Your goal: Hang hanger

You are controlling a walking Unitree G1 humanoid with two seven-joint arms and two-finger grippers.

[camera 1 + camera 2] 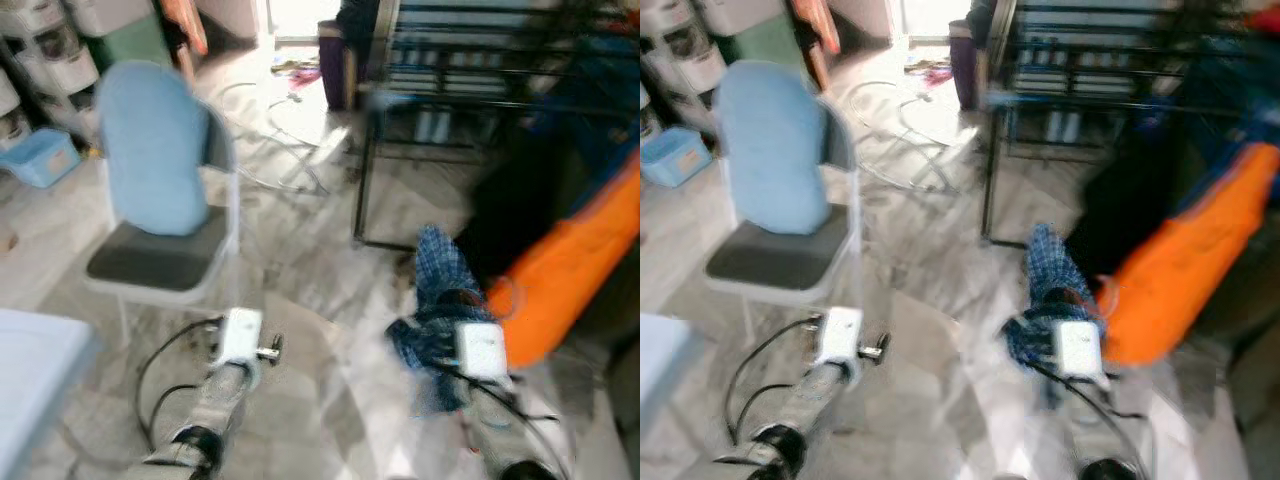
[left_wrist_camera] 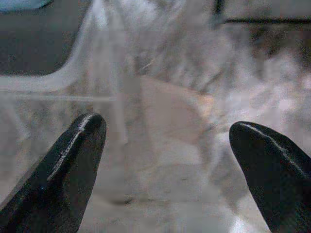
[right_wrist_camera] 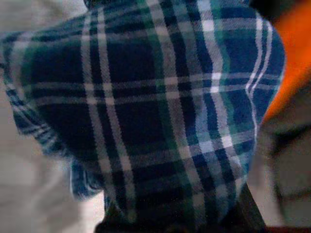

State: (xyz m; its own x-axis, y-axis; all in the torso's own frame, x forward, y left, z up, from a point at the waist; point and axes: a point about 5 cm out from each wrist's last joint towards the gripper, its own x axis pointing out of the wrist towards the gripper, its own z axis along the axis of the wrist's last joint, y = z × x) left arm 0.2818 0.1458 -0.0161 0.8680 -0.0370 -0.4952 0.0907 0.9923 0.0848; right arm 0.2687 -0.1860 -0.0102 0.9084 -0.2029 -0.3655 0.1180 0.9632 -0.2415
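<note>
A blue plaid shirt [image 1: 440, 280] is bunched over my right gripper [image 1: 472, 345] and hangs low above the floor; the cloth [image 3: 155, 111] covers the fingers, and the gripper is shut on it. No hanger can be made out under the cloth. A black clothes rack [image 1: 450, 100] stands ahead on the right, with an orange garment [image 1: 570, 270] and dark clothes on it, just beyond the shirt. My left gripper [image 2: 165, 145] is open and holds nothing, over bare floor near a chair's leg. The eye views are blurred.
A folding chair [image 1: 160, 200] with a light blue cover stands ahead on the left. White cables [image 1: 280, 130] loop over the marble floor beyond it. A blue bin [image 1: 40, 155] and stacked tubs are far left, a pale surface [image 1: 30, 370] near left.
</note>
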